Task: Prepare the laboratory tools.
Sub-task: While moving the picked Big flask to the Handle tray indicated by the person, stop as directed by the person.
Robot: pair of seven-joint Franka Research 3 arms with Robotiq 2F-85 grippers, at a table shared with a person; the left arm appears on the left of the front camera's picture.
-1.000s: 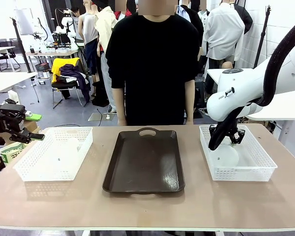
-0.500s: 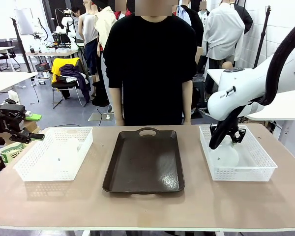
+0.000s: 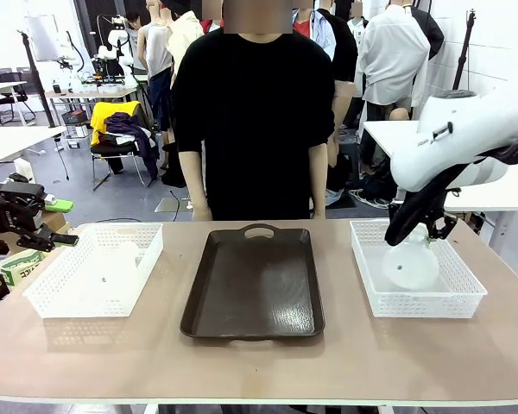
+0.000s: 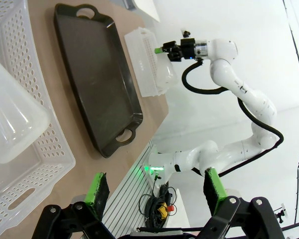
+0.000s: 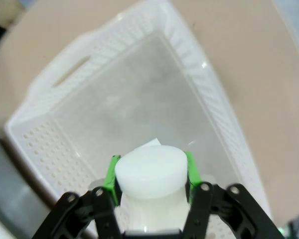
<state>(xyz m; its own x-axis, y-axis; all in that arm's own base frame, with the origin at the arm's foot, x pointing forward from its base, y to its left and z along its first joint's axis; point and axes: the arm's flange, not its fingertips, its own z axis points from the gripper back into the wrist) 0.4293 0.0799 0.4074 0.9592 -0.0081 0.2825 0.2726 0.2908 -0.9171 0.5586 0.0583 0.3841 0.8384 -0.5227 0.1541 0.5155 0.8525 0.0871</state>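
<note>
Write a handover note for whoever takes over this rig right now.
Right end effector: shut on the neck of a flask, inside the right basket.
Left end effector: open, holding nothing, beside the left basket.
Other flask: in the left basket.
Done: one flask gripped.
Left: neither flask is on the tray yet, which is probably where both should go.

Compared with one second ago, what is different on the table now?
The right gripper, shut on the neck of a flask, has carried it toward the robot's right and a little up, over the right basket. Nothing was let go. The left gripper stays open near the left basket, the other flask lies inside it, and the tray has not moved.
</note>
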